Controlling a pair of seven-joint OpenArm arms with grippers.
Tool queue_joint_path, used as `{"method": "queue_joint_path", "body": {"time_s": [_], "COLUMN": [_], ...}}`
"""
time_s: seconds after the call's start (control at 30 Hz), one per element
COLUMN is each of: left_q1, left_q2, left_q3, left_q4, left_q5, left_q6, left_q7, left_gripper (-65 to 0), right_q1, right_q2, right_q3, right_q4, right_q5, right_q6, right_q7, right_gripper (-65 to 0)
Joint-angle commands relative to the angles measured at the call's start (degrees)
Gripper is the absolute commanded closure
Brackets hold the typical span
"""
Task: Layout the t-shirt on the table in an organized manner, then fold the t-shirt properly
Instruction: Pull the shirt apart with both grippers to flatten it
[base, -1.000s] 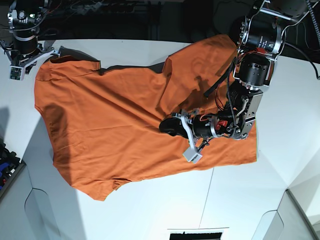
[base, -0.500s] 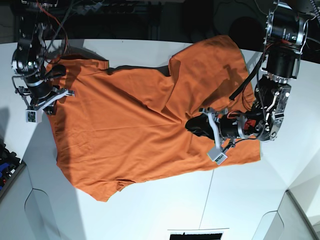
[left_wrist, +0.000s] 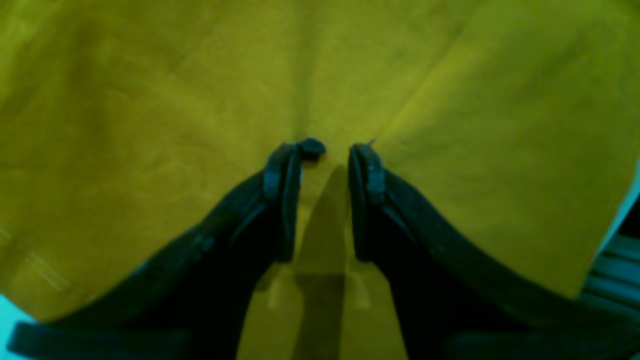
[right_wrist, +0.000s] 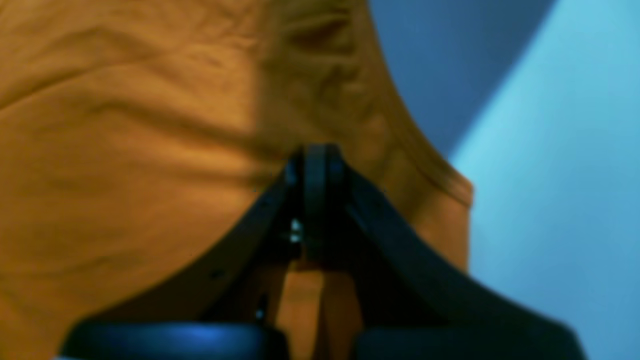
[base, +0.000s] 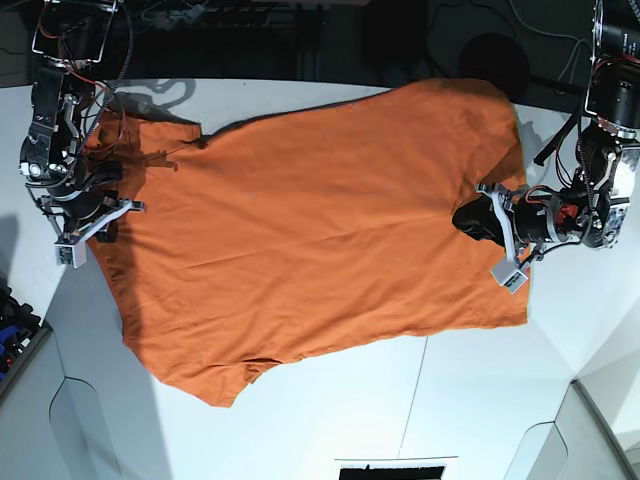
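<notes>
One shirt (base: 310, 220) lies spread on one bench (base: 480, 400). Two hands: the left hand (left_wrist: 325, 150) is parted over cloth, the right hand (right_wrist: 315, 160) closed.

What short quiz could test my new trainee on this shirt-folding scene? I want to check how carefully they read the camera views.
1. True or false: the plain orange short-sleeved fabric t-shirt is already folded in half.
2. Which pincer has its jaws closed: A) left pincer, B) right pincer?
3. Fill in: the shirt lies spread on the large flat white ____.

Key
1. False. It lies spread open on the table, with some wrinkles.
2. B. The right wrist view shows its jaws together over the shirt's edge; the left pincer's jaws stand apart over the cloth.
3. Table.
</notes>
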Motion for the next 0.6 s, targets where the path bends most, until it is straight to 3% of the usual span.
{"method": "queue_joint_path", "body": {"time_s": [0.0,0.1,0.23,0.37,0.57], "left_q1": [-0.63,-1.60,-4.26,-7.50,-11.50], "left_q2": [-0.74,-0.28,2.23,4.68,5.07], "left_q3": [-0.26,-0.26,-0.26,-0.26,-0.26], "left_q4": [-0.39,-1.18,-1.33,-3.56,-9.49], "left_q5": [3.65,7.50,10.95,11.04,11.28], "left_q6": [0.84,0.84,0.84,0.84,0.84], "left_q7": [-0.76,-4.39,-4.33,-4.24,-4.31], "left_gripper": [-19.2,-19.2,-19.2,-19.2,-19.3], "right_q1": [0.72,-0.50,-3.26,-6.47,-12.20], "right_q2": [1.25,1.86,1.81,1.84,1.81], "right_q3": [0.17,0.17,0.17,0.17,1.75], "right_q4": [0.68,0.98,1.62,3.34,10.62], "right_q5": [0.35,2.16,3.34,4.15,4.33], "right_q6": [0.02,0.04,0.02,-0.02,-0.22], "right_q7": [-0.17,-1.51,-1.62,-1.62,-1.62], "right_gripper": [0.0,0.0,0.0,0.0,0.0]}}
